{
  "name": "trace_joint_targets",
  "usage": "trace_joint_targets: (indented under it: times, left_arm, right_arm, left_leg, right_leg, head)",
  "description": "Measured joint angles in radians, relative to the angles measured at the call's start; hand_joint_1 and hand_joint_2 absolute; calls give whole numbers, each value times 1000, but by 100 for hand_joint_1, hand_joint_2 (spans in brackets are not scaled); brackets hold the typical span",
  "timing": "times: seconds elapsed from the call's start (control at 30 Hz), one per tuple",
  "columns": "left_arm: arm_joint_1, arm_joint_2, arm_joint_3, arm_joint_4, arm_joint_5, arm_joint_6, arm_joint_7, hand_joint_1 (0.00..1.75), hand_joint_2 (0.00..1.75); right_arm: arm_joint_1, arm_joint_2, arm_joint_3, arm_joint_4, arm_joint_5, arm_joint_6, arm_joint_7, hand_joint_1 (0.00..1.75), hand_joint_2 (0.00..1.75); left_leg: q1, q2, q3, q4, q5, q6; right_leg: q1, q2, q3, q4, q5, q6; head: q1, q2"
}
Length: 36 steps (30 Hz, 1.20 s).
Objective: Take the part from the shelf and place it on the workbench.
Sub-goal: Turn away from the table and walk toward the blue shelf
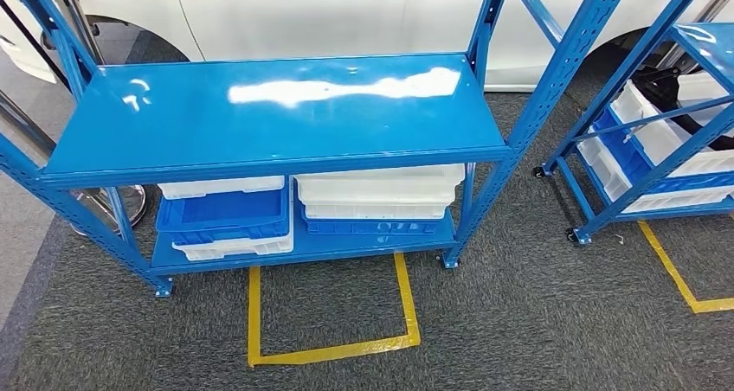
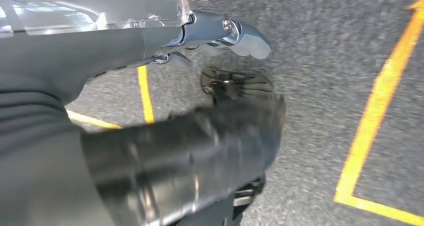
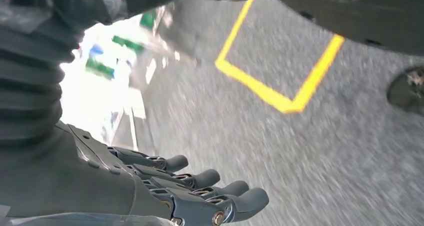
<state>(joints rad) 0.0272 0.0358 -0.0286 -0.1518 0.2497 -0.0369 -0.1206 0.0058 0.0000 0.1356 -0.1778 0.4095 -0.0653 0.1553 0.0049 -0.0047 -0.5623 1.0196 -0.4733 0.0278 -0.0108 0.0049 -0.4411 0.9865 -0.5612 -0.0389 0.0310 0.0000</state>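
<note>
Grey carpet point(image 3: 320, 156); right robot hand point(image 3: 200, 191) open, empty

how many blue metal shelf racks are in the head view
2: one wide blue metal shelf rack straight ahead, holding stacked blue and white plastic bins on its lower level; a second blue metal rack at right, cut off by the frame.

Right hand: your right hand point(image 3: 200, 196) holds nothing, its dark fingers point(image 3: 245, 198) extended side by side over the floor.
Floor: grey carpet point(image 3: 310, 161), blurred.
Tape: a yellow tape corner point(image 3: 285, 98) lies on the carpet, well apart from your fingers.
Background: a bright, blurred area point(image 3: 107, 83) beyond the hand; you cannot tell what it is.
</note>
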Motion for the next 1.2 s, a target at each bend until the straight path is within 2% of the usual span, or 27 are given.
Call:
trace_joint_targets:
  times: [0.03, 0.1, 0.17, 0.27, 0.4, 0.63, 1.2]
  left_arm:
    - [4, -1, 0, -4, -7, 10, 9, 0, 175]
    - [15, -3, 0, -18, -30, 25, 24, 0, 87]
    - [29, -5, 0, -37, -58, 31, 37, 0, 0]
    - [51, -8, 1, -72, -102, 34, 56, 0, 0]
    - [80, -15, 2, -123, -163, 35, 82, 0, 0]
    - [113, -26, 9, -186, -244, 37, 116, 0, 0]
    - [124, -29, 10, -211, -249, 37, 118, 0, 0]
  right_arm:
    - [5, 4, -12, -1, -21, -4, 7, 0, 175]
    - [21, 9, -34, -10, -70, -9, 7, 0, 87]
    - [38, 11, -49, -26, -118, -4, -8, 0, 0]
    - [62, 11, -67, -57, -187, 10, -41, 0, 0]
    - [91, 11, -87, -105, -278, 33, -88, 0, 0]
    - [121, 9, -109, -165, -400, 63, -149, 0, 0]
    - [134, 6, -121, -193, -406, 65, -154, 0, 0]
  left_leg:
    - [-1, 0, 0, 0, -1, 1]
    - [-2, 0, 1, 0, -1, 2]
    - [-2, 0, 2, 0, -1, 2]
    - [-2, 0, 2, 1, -1, 2]
    - [-2, 0, 4, 1, -1, 2]
    - [0, 0, 6, -2, -1, 2]
    - [0, 0, 7, -4, -1, 1]
  right_leg:
    - [0, 0, 2, -2, -2, -1]
    - [-1, 0, 3, -3, -1, 4]
    - [-2, 0, 3, -4, 0, 17]
    - [-3, 0, 3, -5, 1, 37]
    - [-2, 0, 4, -5, 0, 43]
    - [-1, 0, 4, -4, -2, 45]
    - [-1, 0, 4, -4, -2, 45]
  head:
    - [0, 0]
    - [0, 0]
    - [0, 0]
    - [0, 0]
    - [0, 0]
    - [0, 0]
    - [0, 0]
